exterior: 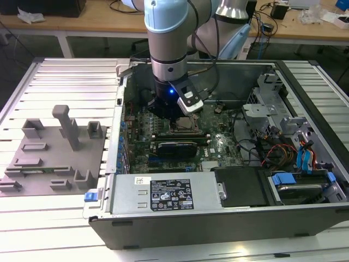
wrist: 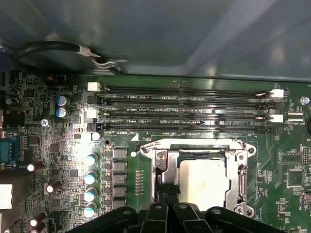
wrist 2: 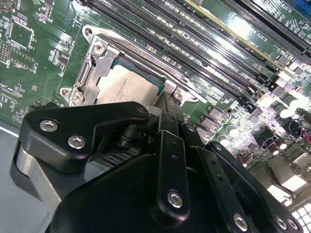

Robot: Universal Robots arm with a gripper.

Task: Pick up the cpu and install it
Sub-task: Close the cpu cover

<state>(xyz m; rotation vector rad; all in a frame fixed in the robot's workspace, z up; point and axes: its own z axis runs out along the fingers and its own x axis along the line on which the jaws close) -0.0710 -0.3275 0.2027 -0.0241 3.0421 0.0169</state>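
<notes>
The cpu (wrist 2: pixel 127 88) is a silvery-white square lying flat inside the metal-framed socket (wrist 2: pixel 92 63) on the green motherboard; it also shows in the first wrist view (wrist: pixel 203 180). In the exterior view the socket (exterior: pixel 182 127) lies in the middle of the open computer case. My gripper (exterior: pixel 173 112) hangs low over the board, just at the socket's edge. In both wrist views its black linkage (wrist 2: pixel 165 160) fills the near side, with the tip (wrist: pixel 165 193) right beside the cpu. Nothing shows in its hold.
Black memory slots (wrist: pixel 184 109) run alongside the socket. The case walls (exterior: pixel 117 136) ring the board, with a power supply (exterior: pixel 163 196) in front and drive cages and cables (exterior: pixel 283 142) on the exterior view's right. A grey fixture tray (exterior: pixel 54 147) stands outside on the left.
</notes>
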